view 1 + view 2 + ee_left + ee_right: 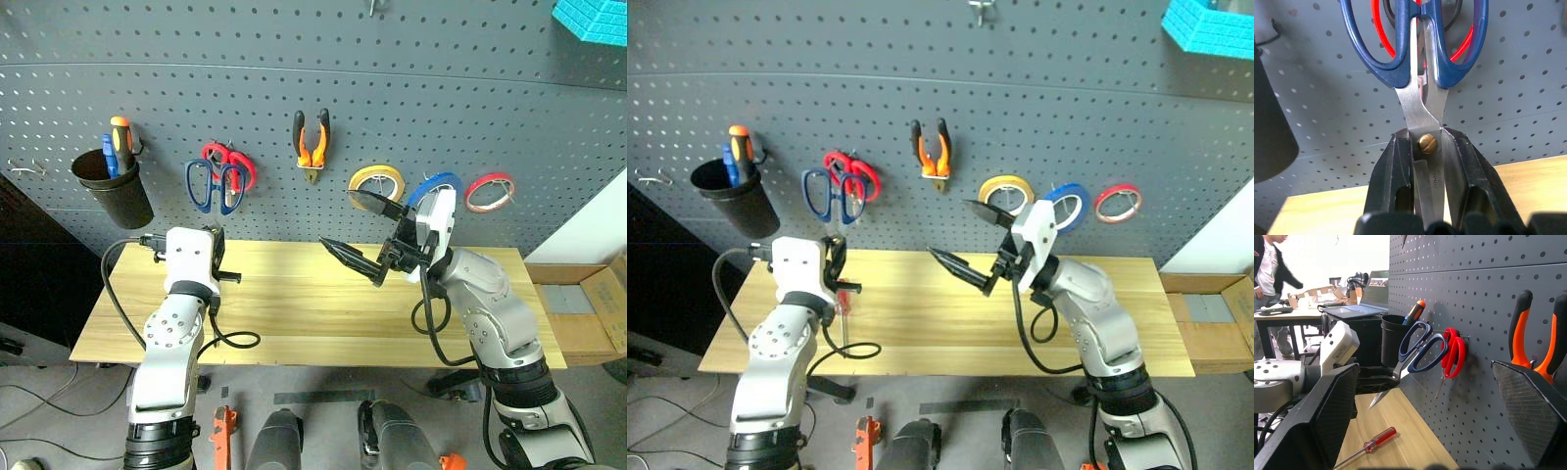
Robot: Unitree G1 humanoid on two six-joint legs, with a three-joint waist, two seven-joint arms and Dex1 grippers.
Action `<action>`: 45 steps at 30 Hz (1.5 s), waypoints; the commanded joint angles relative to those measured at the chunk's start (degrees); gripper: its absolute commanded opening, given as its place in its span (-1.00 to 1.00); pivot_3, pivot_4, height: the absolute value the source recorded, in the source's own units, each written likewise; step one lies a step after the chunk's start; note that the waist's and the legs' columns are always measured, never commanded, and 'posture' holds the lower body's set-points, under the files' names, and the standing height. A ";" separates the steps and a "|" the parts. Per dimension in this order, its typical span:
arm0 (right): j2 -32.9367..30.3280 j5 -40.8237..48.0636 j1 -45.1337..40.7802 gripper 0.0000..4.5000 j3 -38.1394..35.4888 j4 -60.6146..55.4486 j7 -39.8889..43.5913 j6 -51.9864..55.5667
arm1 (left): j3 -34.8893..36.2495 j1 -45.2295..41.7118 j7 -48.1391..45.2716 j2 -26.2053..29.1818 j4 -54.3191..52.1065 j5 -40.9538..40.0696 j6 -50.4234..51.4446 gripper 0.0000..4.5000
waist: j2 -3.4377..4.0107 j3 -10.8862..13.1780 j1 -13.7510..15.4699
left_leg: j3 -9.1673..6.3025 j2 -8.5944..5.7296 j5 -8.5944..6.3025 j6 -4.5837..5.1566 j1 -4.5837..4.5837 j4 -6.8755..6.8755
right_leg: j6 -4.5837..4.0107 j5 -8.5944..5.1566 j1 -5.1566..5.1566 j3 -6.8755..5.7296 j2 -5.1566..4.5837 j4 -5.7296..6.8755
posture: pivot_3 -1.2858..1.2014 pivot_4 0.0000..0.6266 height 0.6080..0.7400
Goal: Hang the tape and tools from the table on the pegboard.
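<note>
My left tool (1422, 166) is clamped on the blades of the blue scissors (1415, 58), right by the screw. Their handles, ahead of my tool, are held out in front of the pegboard (294, 88), over the red scissors (1453, 352). My right tool (364, 235) has its fingers wide apart and holds nothing. The red screwdriver (1369, 445) lies on the tabletop (294, 313) below my left tool. The pliers (312, 145) and blue tape (436, 188) hang on the pegboard.
</note>
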 commanded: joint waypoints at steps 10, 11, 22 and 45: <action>-4.53 -4.86 5.86 1.00 3.78 -2.70 3.84 -3.04 | 1.11 4.66 2.08 -1.95 1.23 -0.72 2.64 0.99 | 0.10 0.09 -0.28 | 0.14 0.04 -0.01 0.01 0.46 -0.09 | 0.24 -0.21 0.34 0.15 0.07 0.00 | 0.08 -0.29 1.00; -4.61 -5.92 6.28 1.00 4.91 -2.41 4.04 -3.65 | 1.54 5.34 2.91 -2.84 1.99 -0.97 3.48 0.99 | 0.11 0.13 -0.36 | 0.15 0.05 -0.01 0.01 0.48 -0.09 | 0.24 -0.23 0.35 0.16 0.07 0.01 | 0.07 -0.25 1.00; 1.69 -11.43 3.08 1.00 16.25 1.86 6.22 -4.74 | 9.37 3.96 9.67 -6.99 9.90 -4.71 10.91 0.99 | 0.19 3.66 -1.62 | 0.03 0.24 -0.01 0.01 0.52 -0.09 | 0.16 -0.32 0.31 0.14 0.32 0.12 | 0.07 0.13 1.00; 6.62 -10.56 -1.41 1.00 17.45 4.35 7.48 -0.98 | 12.95 -16.58 5.00 4.85 31.83 -11.79 22.95 0.99 | 0.10 8.61 -1.48 | -0.12 0.19 -0.02 -0.02 -0.59 -0.20 | -0.16 -0.14 -0.77 -0.07 -0.24 0.16 | 0.08 0.35 1.00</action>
